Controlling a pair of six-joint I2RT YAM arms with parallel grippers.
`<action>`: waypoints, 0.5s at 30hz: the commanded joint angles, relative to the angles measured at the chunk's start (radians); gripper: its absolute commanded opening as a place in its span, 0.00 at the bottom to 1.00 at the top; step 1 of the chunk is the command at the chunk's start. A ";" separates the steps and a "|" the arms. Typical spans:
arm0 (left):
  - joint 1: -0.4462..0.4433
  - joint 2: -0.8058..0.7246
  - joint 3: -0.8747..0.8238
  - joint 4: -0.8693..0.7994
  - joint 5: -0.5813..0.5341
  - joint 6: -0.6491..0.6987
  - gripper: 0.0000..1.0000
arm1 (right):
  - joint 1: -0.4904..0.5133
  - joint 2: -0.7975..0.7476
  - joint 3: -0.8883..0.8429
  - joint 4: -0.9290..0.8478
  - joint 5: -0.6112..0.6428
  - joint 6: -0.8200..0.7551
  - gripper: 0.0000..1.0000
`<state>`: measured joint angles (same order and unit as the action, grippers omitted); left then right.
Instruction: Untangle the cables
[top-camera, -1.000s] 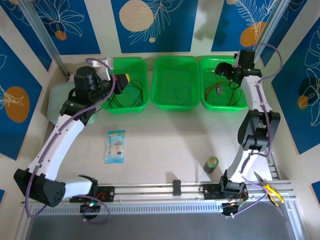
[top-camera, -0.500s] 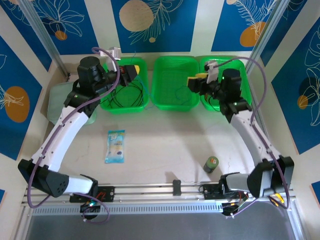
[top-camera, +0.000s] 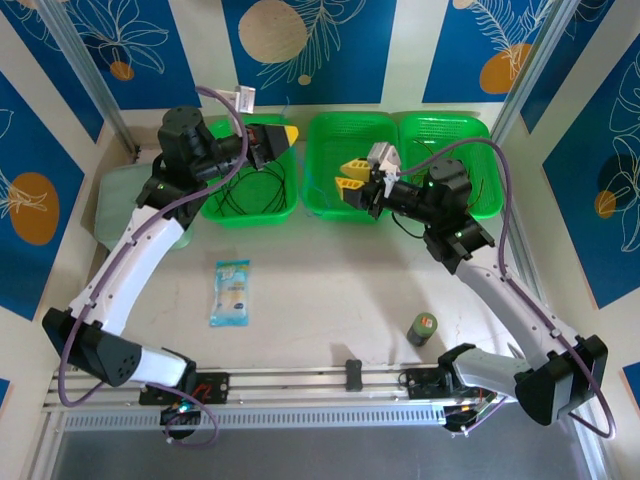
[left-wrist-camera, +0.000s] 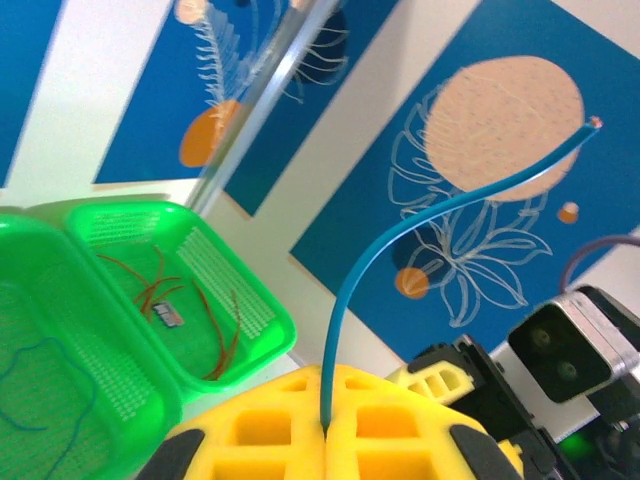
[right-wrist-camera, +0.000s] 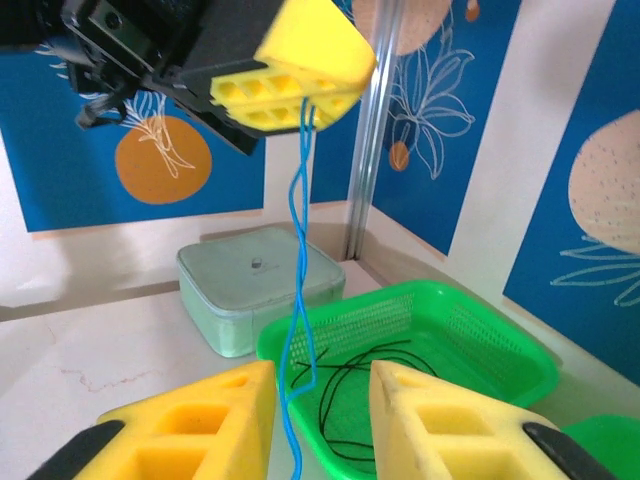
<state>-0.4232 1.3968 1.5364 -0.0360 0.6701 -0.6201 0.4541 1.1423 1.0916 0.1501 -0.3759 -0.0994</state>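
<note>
Skipping past the packet (top-camera: 231, 291) and the small can (top-camera: 423, 327) on the near table (top-camera: 330, 280), unmoved a second on. Up to the right gripper (top-camera: 352, 186) now: swung across from the right basket (top-camera: 482, 135) to above the middle basket (top-camera: 318, 170), and part open, with the blue cable (right-wrist-camera: 297, 230) still beyond its fingertips and a gap left yet, so not calling it a grip. Further on to the left gripper (top-camera: 278, 135), edged rightward above the left basket (top-camera: 290, 208) and clamped tight on the same blue cable, with the free end curling upward. Means a two-handed pull in the making, probably: stretching one strand clear of the black cables (right-wrist-camera: 370, 390) in the left basket. Hard to trace the blue strand's lower end, cut off at the bottom of the right wrist view; hard too to tell whether snagged in the black loops. Can't read the orange-brown cables (left-wrist-camera: 215, 320) in the far right basket beyond thin lines.
</note>
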 joint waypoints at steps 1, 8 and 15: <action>-0.016 -0.014 -0.006 0.160 0.122 0.006 0.00 | 0.016 -0.023 0.051 0.014 -0.010 -0.025 0.31; -0.043 -0.035 -0.036 0.063 0.110 0.254 0.00 | 0.015 -0.038 0.123 -0.027 0.010 -0.001 0.32; -0.103 -0.059 -0.095 0.073 0.115 0.470 0.00 | 0.014 -0.046 0.183 -0.044 -0.027 0.032 0.32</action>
<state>-0.4843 1.3773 1.4693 0.0452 0.7769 -0.3309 0.4637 1.1122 1.2301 0.1184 -0.3752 -0.0937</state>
